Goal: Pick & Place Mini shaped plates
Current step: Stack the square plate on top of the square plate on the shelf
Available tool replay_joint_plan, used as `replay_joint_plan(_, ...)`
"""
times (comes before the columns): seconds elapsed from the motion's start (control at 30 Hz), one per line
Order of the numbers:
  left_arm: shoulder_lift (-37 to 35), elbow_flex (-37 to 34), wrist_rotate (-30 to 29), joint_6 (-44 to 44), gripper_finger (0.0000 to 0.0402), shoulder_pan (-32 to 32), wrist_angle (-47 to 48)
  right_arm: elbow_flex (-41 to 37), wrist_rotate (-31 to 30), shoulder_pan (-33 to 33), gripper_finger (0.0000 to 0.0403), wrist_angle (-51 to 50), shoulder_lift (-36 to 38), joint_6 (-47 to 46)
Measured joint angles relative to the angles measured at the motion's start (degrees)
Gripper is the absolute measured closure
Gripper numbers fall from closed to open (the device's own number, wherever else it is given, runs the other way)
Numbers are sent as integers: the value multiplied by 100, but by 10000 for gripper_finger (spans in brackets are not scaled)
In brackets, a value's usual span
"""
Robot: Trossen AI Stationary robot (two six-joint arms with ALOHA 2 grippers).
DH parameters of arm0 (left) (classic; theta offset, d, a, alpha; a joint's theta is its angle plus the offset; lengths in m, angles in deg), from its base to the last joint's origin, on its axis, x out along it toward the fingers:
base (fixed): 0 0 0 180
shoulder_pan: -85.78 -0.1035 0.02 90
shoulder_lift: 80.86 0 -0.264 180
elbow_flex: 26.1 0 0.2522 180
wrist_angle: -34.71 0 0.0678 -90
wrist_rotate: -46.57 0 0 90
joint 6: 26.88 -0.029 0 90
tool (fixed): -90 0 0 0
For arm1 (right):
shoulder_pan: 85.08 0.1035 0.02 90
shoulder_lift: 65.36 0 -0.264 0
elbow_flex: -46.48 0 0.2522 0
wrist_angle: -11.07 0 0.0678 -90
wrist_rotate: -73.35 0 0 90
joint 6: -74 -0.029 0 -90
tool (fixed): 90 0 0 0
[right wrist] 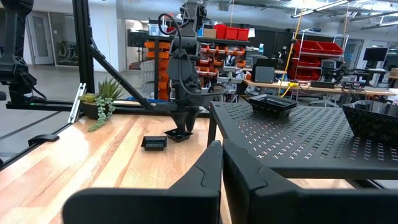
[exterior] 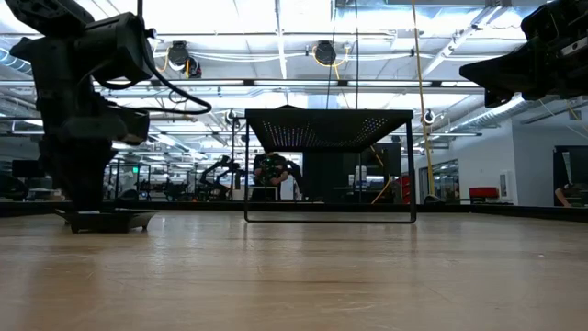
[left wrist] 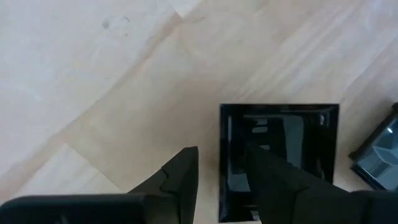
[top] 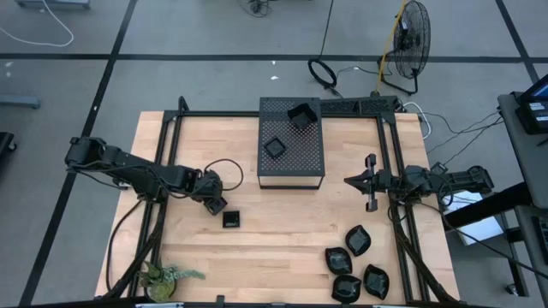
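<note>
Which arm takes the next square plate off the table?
Left. The left gripper is low over one square plate, one finger inside its rim, one outside. The right gripper waits beside the perforated box.

A robotics lab or workshop is showing here: red storage bins (right wrist: 231, 32) are lining metal shelving, ceiling strip lights (exterior: 276, 55) are glowing over an open hall, and a black floor fan (top: 414, 34) is standing on grey concrete floor (top: 197, 34) beside the pale wooden desk (top: 282, 231).
</note>
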Motion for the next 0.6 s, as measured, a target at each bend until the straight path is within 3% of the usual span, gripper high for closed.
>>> replay_joint_plan(0.6,0,2,-53,9,271,0,25,0,0,0,403,0,0,0)
